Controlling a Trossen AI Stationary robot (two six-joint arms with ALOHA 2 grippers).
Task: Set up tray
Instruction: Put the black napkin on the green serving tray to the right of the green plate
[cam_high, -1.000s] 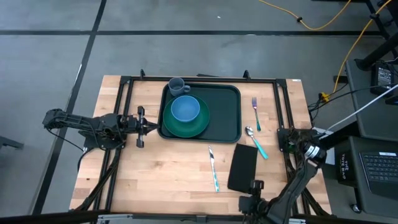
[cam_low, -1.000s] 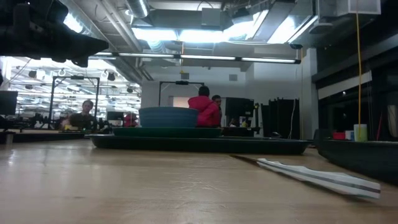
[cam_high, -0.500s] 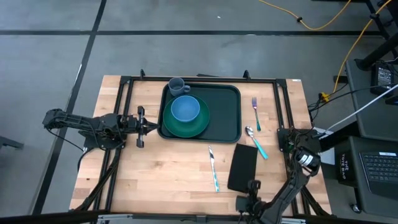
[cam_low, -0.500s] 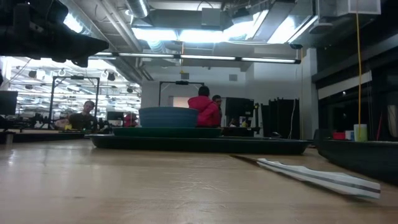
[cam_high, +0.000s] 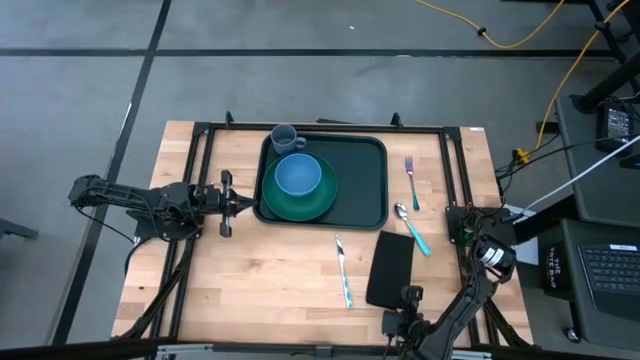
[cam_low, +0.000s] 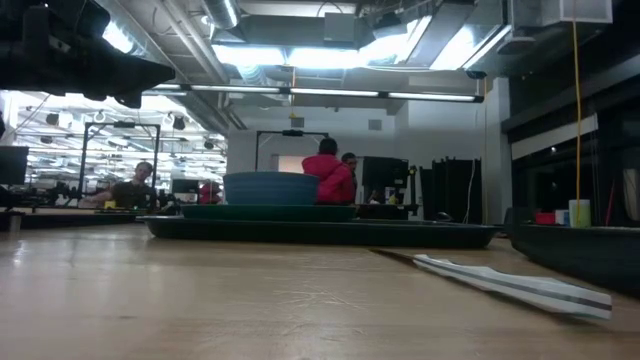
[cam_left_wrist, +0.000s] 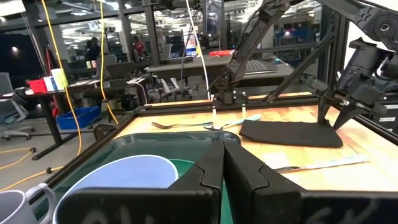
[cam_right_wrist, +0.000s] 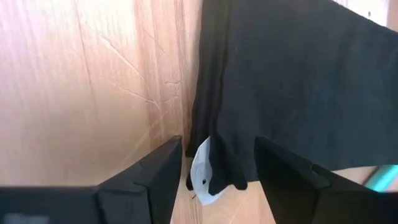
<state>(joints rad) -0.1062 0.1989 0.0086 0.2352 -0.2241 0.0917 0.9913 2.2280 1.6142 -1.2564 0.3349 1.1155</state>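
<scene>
Tray (cam_high: 358, 185) lies at the far middle of the counter (cam_high: 270, 280), dark green, with its long sides running left to right. Inside it, on its left half, sits a green plate (cam_high: 298, 203) carrying a blue bowl (cam_high: 297, 175), and a grey-blue mug (cam_high: 283, 137) stands in the tray's far left corner, just beside the plate. To the right of the tray, on bare wood, lies a fork (cam_high: 411, 180); nearer than the fork a spoon (cam_high: 411, 227) with a teal handle lies at a slant. A black napkin (cam_high: 391, 268) lies near the tray's near right corner, one corner of it close to the spoon. A knife (cam_high: 343, 271) with a teal handle lies left of the napkin. The left gripper (cam_high: 244, 204) rests just off the tray's left rim, level with the plate, its fingers (cam_left_wrist: 214, 168) pressed together on nothing. The right gripper (cam_high: 405, 305) hangs over the napkin's near edge with its fingers (cam_right_wrist: 152, 171) spread, one over bare wood and one over the cloth. Beyond the counter, people (cam_low: 328, 172) show in the room.
</scene>
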